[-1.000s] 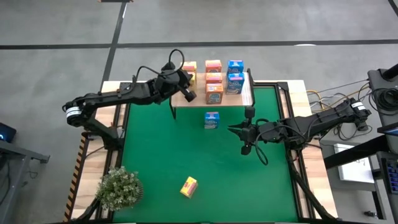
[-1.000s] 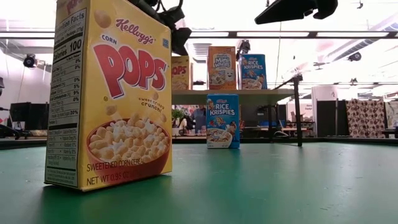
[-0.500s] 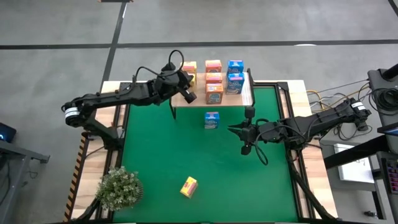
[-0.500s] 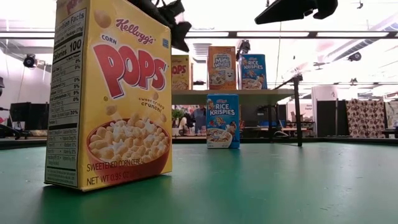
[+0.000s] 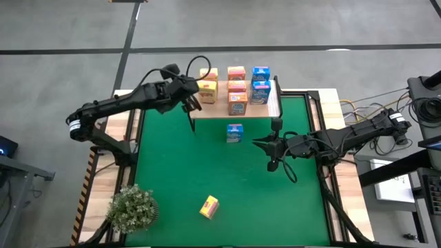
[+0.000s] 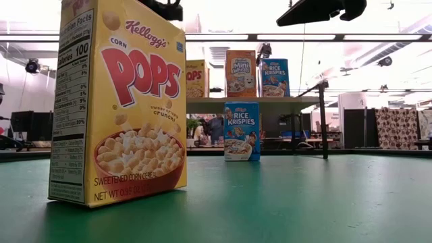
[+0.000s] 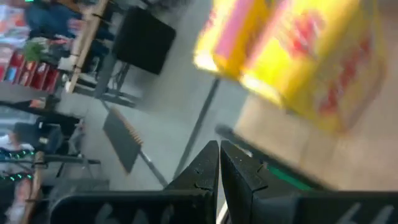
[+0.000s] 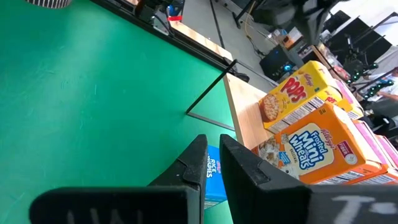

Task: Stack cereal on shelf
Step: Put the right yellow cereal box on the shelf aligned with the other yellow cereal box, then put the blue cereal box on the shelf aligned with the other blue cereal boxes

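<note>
The light-wood shelf (image 5: 270, 105) stands at the mat's far edge and carries several cereal boxes: two yellow (image 5: 207, 88), three orange (image 5: 237, 88), two blue (image 5: 260, 89). One blue box (image 5: 234, 133) stands upright on the mat in front of the shelf. One yellow box (image 5: 209, 206) stands near the mat's near edge and looms large in the low view (image 6: 121, 101). My left gripper (image 5: 193, 102) is shut and empty, just left of the shelf's left end; its wrist view (image 7: 219, 158) shows the yellow boxes (image 7: 311, 68) ahead. My right gripper (image 5: 258, 142) is shut and empty, right of the blue box.
A bushy potted plant (image 5: 132, 209) stands at the table's near left corner. The shelf's thin black legs (image 5: 191, 120) reach down to the mat. The green mat (image 5: 172, 172) lies bare between the two loose boxes. Cables and gear lie off the table's right side.
My left gripper has drawn back from the yellow box at the shelf's left end, going up and toward the table's left edge. The yellow box stays on the shelf, now fully in view. My right arm has kept still.
</note>
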You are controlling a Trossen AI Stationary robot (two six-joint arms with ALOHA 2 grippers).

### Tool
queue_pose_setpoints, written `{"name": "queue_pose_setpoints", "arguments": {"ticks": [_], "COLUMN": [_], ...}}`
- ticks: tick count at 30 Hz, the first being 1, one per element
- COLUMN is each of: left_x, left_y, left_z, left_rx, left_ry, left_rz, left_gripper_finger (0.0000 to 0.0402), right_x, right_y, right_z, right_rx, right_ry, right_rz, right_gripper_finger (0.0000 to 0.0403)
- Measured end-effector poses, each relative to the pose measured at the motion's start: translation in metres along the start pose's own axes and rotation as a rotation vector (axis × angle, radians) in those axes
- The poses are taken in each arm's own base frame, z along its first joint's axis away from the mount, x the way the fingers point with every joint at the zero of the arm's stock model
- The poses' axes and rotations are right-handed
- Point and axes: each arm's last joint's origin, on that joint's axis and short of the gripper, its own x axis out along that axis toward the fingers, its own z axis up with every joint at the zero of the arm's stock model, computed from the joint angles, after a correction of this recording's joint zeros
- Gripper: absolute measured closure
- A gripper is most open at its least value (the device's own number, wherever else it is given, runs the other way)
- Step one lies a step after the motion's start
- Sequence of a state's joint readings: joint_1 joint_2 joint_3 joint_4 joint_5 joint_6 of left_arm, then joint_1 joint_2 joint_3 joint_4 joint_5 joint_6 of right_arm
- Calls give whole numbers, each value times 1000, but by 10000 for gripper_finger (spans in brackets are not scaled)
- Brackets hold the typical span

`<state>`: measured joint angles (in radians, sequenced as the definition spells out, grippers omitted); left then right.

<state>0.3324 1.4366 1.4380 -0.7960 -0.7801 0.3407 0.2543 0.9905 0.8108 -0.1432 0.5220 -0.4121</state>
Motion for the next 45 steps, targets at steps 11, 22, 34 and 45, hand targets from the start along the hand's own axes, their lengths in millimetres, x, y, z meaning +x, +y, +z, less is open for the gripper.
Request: {"name": "queue_pose_setpoints", "arguments": {"ticks": [11,22,34,45], "left_x": [23,26,18,-20], "left_y": [-17,-25,-34,-74], "left_z": [-8,-7,-9,-8], "left_rx": [6,-54,-83,50], "left_ry": [-38,-91,-65,-130], "left_rz": [-62,-167,-204,-530], "left_gripper_finger": [402,402,402,402], "right_x": [0,0,0,0], "right_y": [0,0,0,0], "right_z": [0,0,0,0], "right_rx": [8,11,12,11], "right_ry": [0,1,1,1], "right_rz": [0,-2,-2,-2], "right_gripper_finger": [371,371,371,371]}}
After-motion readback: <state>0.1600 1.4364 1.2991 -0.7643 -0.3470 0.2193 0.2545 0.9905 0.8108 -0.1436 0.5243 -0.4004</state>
